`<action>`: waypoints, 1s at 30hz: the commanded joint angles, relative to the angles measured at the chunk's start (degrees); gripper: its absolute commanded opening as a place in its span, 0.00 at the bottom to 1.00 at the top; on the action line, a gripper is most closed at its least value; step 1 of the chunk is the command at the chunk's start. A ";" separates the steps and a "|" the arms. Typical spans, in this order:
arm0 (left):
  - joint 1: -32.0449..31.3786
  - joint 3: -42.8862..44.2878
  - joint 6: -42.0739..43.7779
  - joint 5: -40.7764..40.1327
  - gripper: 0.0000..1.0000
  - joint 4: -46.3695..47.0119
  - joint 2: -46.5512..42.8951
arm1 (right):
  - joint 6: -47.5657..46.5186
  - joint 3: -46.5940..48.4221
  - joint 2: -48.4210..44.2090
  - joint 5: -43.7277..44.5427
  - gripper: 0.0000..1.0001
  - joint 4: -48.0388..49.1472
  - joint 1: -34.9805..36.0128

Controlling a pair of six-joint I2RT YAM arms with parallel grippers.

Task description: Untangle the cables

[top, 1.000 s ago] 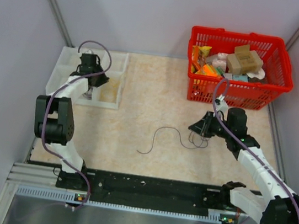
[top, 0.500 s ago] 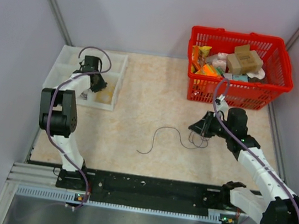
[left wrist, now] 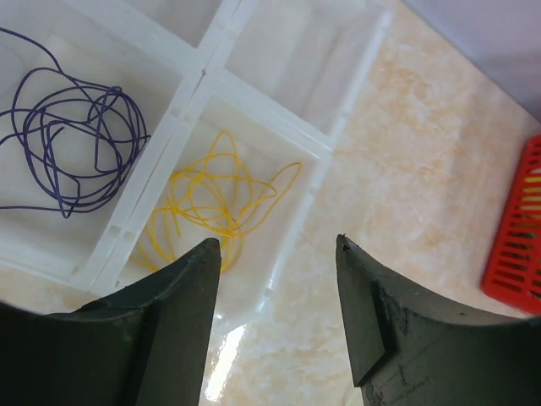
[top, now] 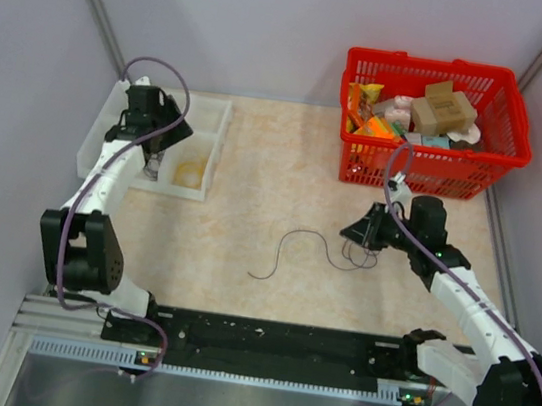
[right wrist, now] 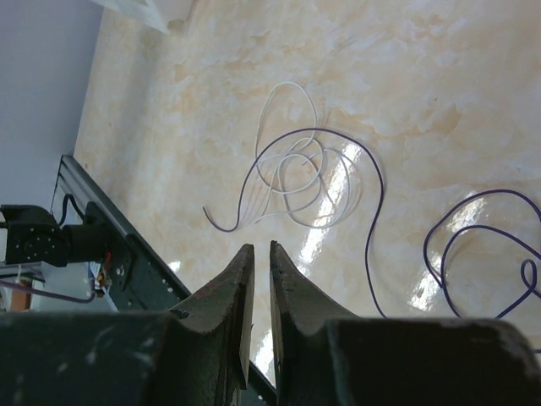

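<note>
The wide left claw [left wrist: 276, 241] hangs over the yellow cable [left wrist: 203, 203], sorted into the tray [left wrist: 203, 80], while the narrow right claw [right wrist: 261, 247] faces the tangled cables [right wrist: 292, 169].

- Purple wire [left wrist: 80, 139] in the tray [left wrist: 199, 81]: cut by the left wrist view's left edge.
- Red basket [left wrist: 517, 237]: only a corner shows there.
- Second purple wire [right wrist: 478, 196]: runs off the right wrist view.

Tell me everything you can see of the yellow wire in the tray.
The yellow wire is very thin and flexible, lying in loose overlapping loops on the floor of one compartment of the white plastic tray. A purple wire lies next door, behind a divider. The left gripper, open, hangs above without touching it.
</note>
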 commanded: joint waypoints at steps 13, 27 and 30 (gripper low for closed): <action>0.00 -6.11 9.66 -1.38 0.52 -3.77 -10.76 | 0.74 2.15 3.53 6.61 0.13 0.80 11.80; -11.07 9.98 11.15 -16.33 0.12 -11.42 15.18 | 1.28 0.04 -2.10 9.87 0.13 -0.25 13.12; -11.86 11.38 10.45 -14.58 0.12 -11.33 16.85 | 0.84 0.04 -2.10 10.05 0.13 -0.69 13.12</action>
